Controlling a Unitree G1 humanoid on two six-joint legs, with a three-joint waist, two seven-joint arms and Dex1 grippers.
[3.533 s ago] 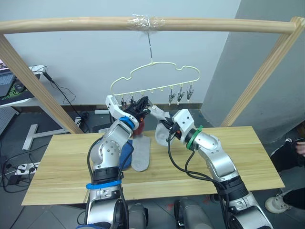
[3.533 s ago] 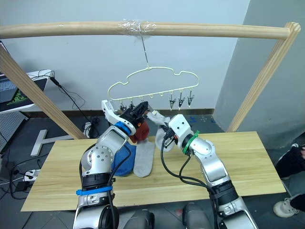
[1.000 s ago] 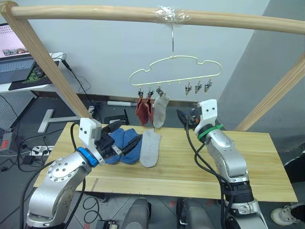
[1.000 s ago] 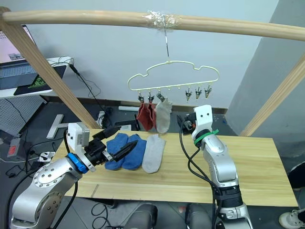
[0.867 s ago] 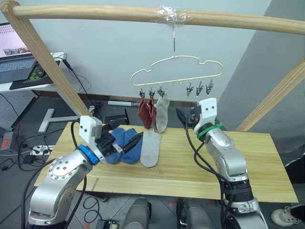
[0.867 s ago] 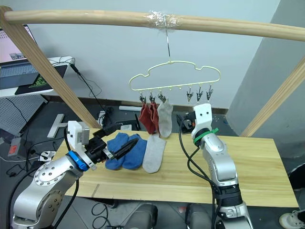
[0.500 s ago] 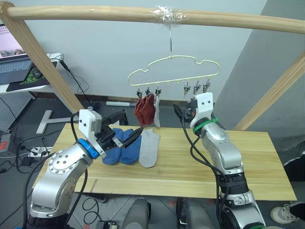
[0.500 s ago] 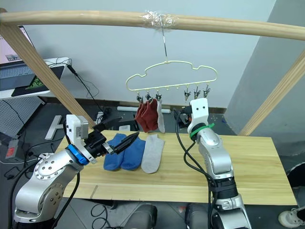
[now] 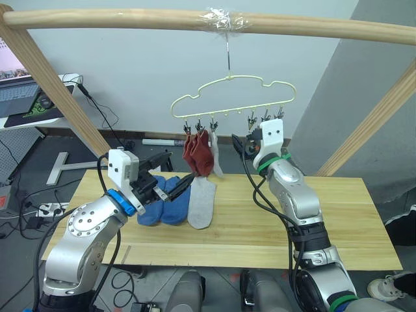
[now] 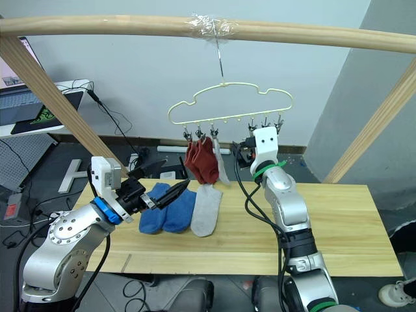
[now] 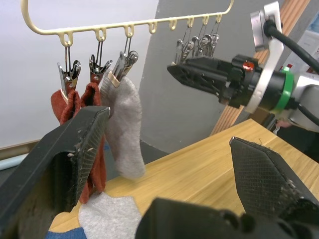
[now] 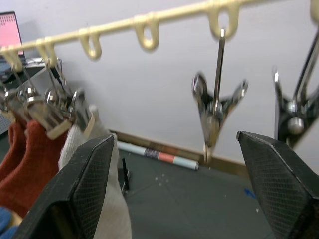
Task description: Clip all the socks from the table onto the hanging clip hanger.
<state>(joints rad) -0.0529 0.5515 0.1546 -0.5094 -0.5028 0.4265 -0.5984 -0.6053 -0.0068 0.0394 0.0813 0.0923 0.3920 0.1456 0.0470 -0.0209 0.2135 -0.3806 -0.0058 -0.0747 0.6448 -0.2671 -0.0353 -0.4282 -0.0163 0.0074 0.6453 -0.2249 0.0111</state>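
Three socks hang from the clip hanger (image 9: 231,97), which dangles by its hook from the taped middle of the wooden pole (image 9: 130,17): two rust red socks (image 9: 198,153) on the clips at its left end and one light grey sock (image 11: 124,124) on the next clip, just beside them. Three empty clips (image 12: 215,112) bunch at the hanger's right end. Directly below the hanger, on the table (image 9: 338,214), lie three more socks side by side and touching: two blue socks (image 10: 169,208) to the left and a second light grey sock (image 9: 201,201) under the hanging ones. Left gripper (image 10: 162,181) hovers below and to the left of the hanger, over the blue socks, its two black fingers spread wide apart and holding nothing. Right gripper (image 9: 242,144) is raised just below the hanger's right-hand clips, near the hanging grey sock; its fingers (image 12: 84,184) stand wide apart, empty, with one bare clip showing between them in the right wrist view. Left of the hanger, beyond the pole frame, a laptop (image 9: 19,97) sits on a side desk.
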